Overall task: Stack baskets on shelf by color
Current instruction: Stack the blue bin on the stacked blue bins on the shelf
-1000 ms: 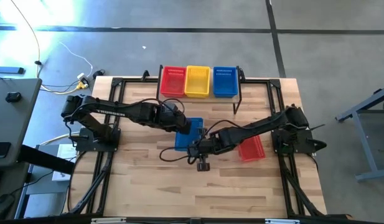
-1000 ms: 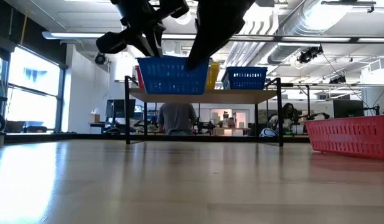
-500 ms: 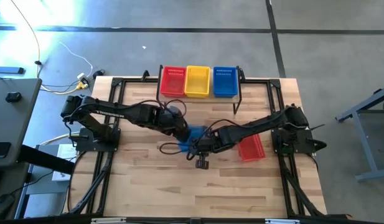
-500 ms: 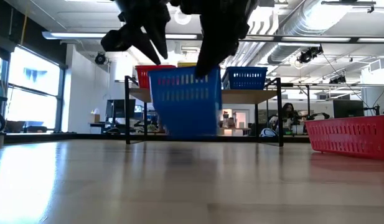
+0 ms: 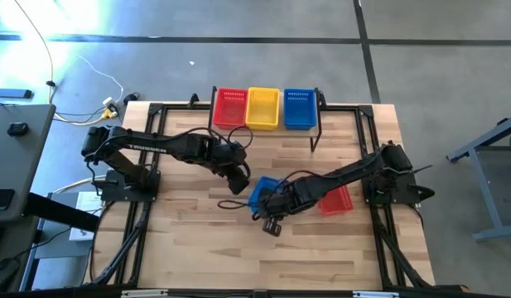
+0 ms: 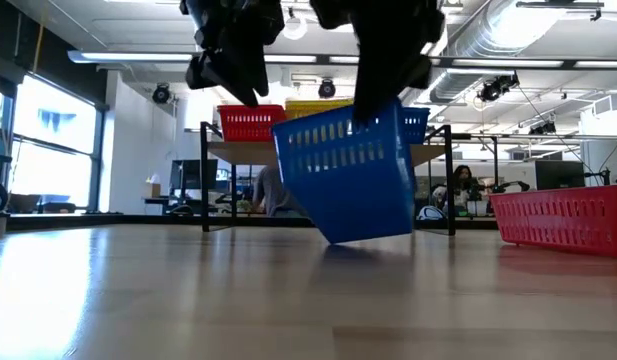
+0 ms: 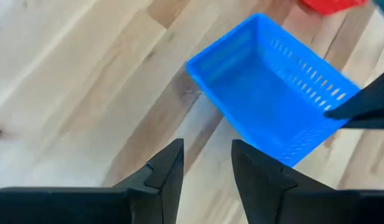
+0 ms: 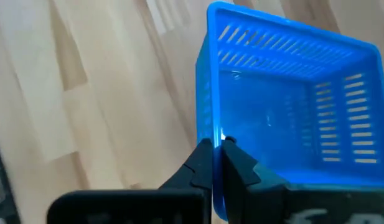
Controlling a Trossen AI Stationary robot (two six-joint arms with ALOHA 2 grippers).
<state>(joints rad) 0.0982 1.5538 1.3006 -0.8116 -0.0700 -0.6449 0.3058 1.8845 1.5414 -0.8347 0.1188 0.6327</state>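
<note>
Three baskets sit side by side on the shelf [image 5: 317,124] at the far edge of the table: a red basket [image 5: 230,107] on the left, a yellow basket [image 5: 263,108] in the middle and a blue shelf basket [image 5: 299,108] on the right; judged from that, one colour row is laid out and the stacking proper is not yet done. Two more are off the shelf: a loose blue basket [image 5: 266,193] near the table's middle, and a loose red basket [image 5: 337,199] just to its right on the tabletop; any others are not visible. The right gripper [image 8: 217,148] is pinched narrow on one rim wall of the loose blue basket, one finger inside and one outside; in the low view that basket hangs tilted, a lower corner at or just above the wood. The left gripper [image 7: 206,163] hovers just to its left with its fingers parted and nothing between them. The held basket is bright blue, rectangular, with slotted sides and a solid floor, empty; it looks light and slightly flexible at the rim.
</note>
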